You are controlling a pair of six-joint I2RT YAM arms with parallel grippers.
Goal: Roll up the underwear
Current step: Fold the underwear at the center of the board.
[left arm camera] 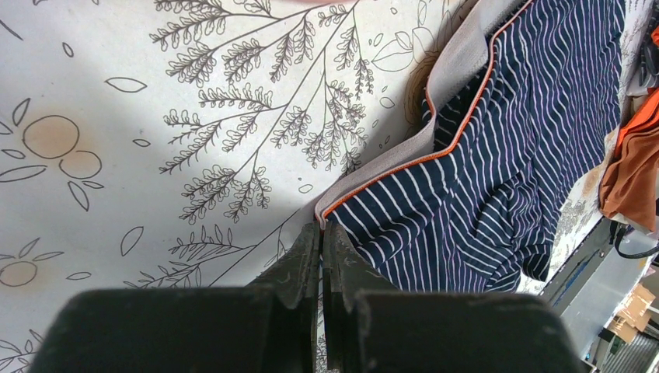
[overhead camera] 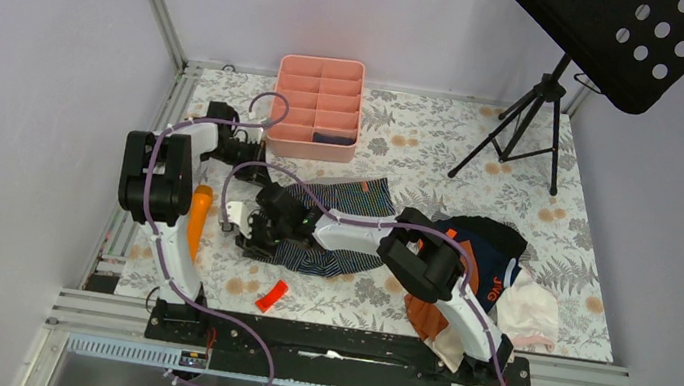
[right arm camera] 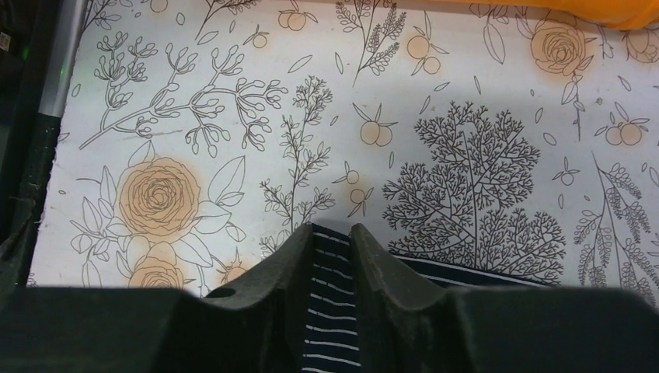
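Note:
The dark navy underwear [overhead camera: 363,197] with thin white stripes lies partly bunched on the floral mat in the middle of the top view. My left gripper [overhead camera: 255,169] sits at its far left corner. In the left wrist view the left gripper [left arm camera: 321,227] is shut, its tips pinching the corner of the grey, orange-piped waistband of the underwear [left arm camera: 497,155]. My right gripper [overhead camera: 251,236] reaches across to the near left edge. In the right wrist view the right gripper [right arm camera: 332,229] is closing on a fold of the underwear [right arm camera: 330,272], low over the mat.
A pink divided tray [overhead camera: 317,109] stands at the back. A pile of other clothes [overhead camera: 496,255] and an orange garment [overhead camera: 422,315] lie at the right. An orange object [overhead camera: 198,218] lies by the left arm and a small red piece [overhead camera: 271,294] near the front edge. A tripod [overhead camera: 530,119] stands back right.

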